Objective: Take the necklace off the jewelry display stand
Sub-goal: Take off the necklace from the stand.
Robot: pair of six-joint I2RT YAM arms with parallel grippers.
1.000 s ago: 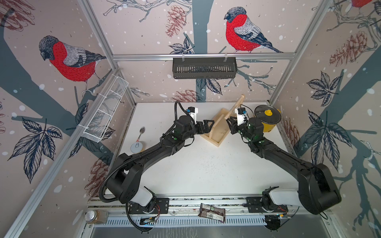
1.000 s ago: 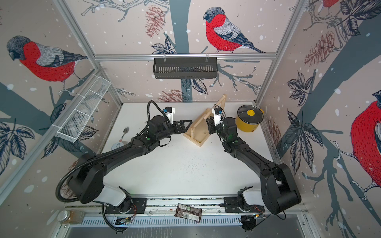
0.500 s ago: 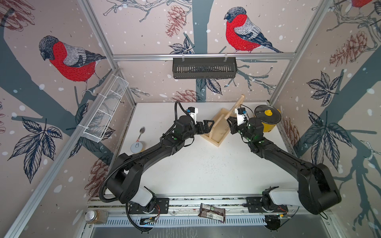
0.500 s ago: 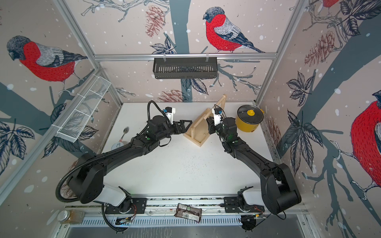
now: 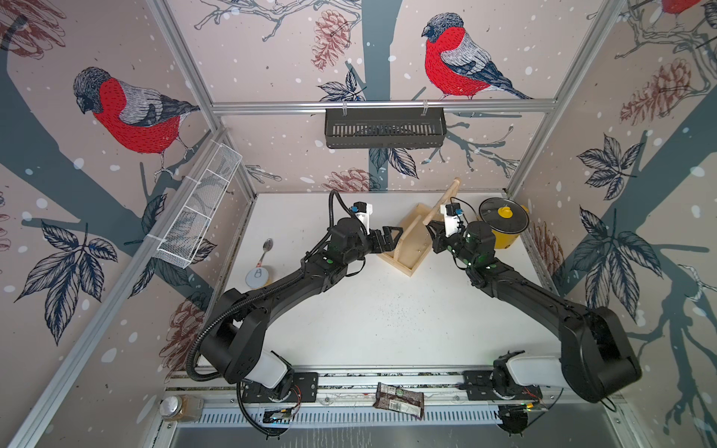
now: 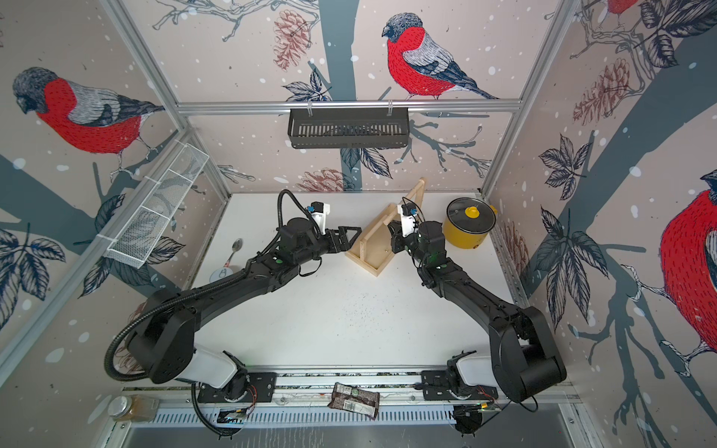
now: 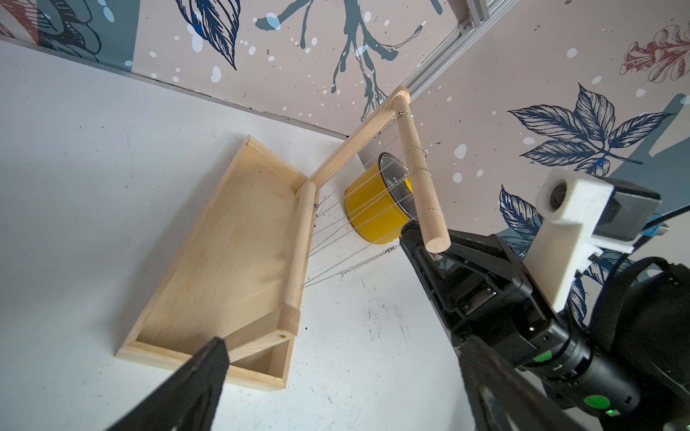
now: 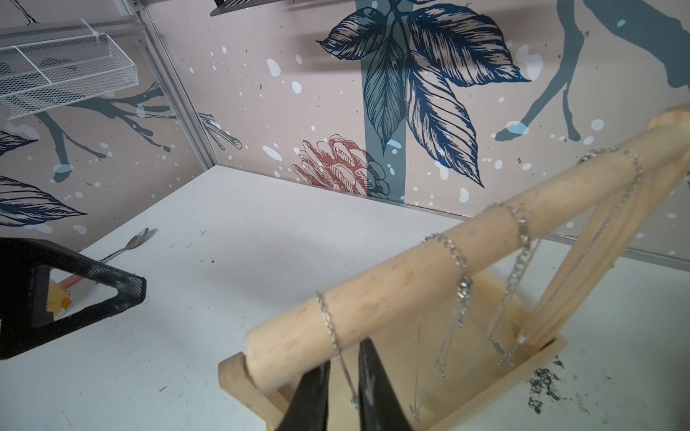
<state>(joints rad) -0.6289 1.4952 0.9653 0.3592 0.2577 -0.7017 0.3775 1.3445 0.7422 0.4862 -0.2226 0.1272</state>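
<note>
Narrowing over the last second: the right gripper (image 8: 345,358). Its fingers now stand a slim gap apart, with one chain hanging between them. In both top views the arms otherwise sit where they did, and the stand has not shifted.

Reading: the pinch on the necklace is under way but not finished. A sliver of gap still shows beside the chain, so I do not count it as gripped.

Left gripper (image 5: 388,237): jaws wide and empty, just beside the stand's left side. I cannot tell whether it touches the wood. It may be placed to steady the base, but that is a guess.

Stand (image 5: 405,254): pale wood, on the far part of the table (image 5: 388,310), right of centre, just left of the yellow pot (image 5: 503,225). The tray base lies flat and is set diagonally. The post rises at the far end. The crossbar (image 8: 429,272) runs back toward the near side, and its end is free.

Necklace (image 8: 330,321): a thin silver chain looped over the crossbar, the one closest to the free end, hanging down toward the tray. Three more silver chains sit further along the bar, spaced apart and not visibly tangled with it.

Implication: the target is outermost, so once clamped it should slide off the free end without crossing the others. Risk: a chain this fine may slip through a loose pinch.
</note>
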